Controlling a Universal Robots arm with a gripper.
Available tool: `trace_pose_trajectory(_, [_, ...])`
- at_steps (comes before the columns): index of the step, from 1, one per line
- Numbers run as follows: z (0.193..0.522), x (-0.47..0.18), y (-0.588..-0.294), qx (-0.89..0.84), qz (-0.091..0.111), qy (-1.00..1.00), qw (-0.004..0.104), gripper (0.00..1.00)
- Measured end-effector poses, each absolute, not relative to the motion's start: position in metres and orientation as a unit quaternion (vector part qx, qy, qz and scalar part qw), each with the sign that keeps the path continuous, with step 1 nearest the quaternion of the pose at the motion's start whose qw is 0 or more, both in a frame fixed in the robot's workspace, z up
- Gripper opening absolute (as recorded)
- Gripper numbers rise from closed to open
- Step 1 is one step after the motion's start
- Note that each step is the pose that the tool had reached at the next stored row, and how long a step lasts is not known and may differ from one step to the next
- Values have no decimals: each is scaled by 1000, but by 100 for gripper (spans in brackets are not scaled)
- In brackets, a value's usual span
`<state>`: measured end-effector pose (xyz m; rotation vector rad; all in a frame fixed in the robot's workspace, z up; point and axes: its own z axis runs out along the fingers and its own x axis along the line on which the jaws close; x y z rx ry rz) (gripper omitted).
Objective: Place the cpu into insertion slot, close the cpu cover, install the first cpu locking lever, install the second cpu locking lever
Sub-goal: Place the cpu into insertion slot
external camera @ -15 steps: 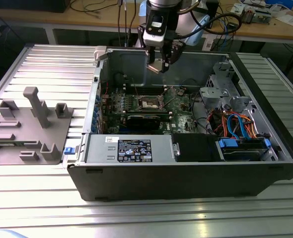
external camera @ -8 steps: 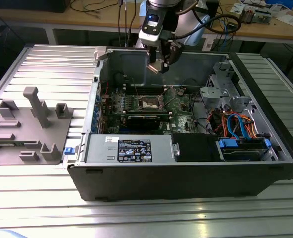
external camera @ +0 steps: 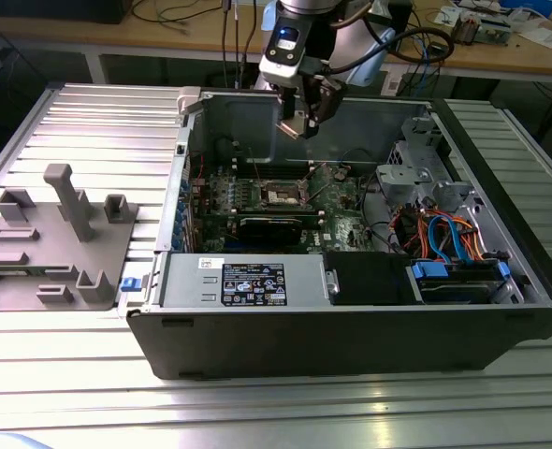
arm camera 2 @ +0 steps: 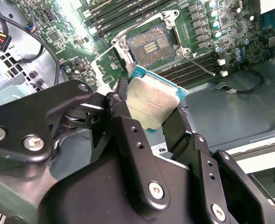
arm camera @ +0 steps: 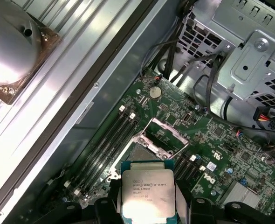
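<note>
Above the open computer case [external camera: 351,327], the gripper [external camera: 299,122] hangs from the arm, pointing down over the motherboard [external camera: 337,201]. Its fingers [arm camera 2: 121,98] clamp the cpu [arm camera 2: 151,105] by two opposite edges. The chip is tilted, and its metal top carries lines of small print. The insertion slot [arm camera 2: 149,45] lies below it, well apart, dark centre exposed. The cpu cover [arm camera: 168,136] stands flipped up beside the slot. A black-and-white printed label [external camera: 253,283] sits on the grey power supply [external camera: 187,281].
</note>
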<state>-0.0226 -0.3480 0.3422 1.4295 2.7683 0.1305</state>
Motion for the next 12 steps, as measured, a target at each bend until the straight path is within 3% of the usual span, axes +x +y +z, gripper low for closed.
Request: trace_pose_trajectory(12, [342, -23, -348, 478, 42, 877, 13, 54])
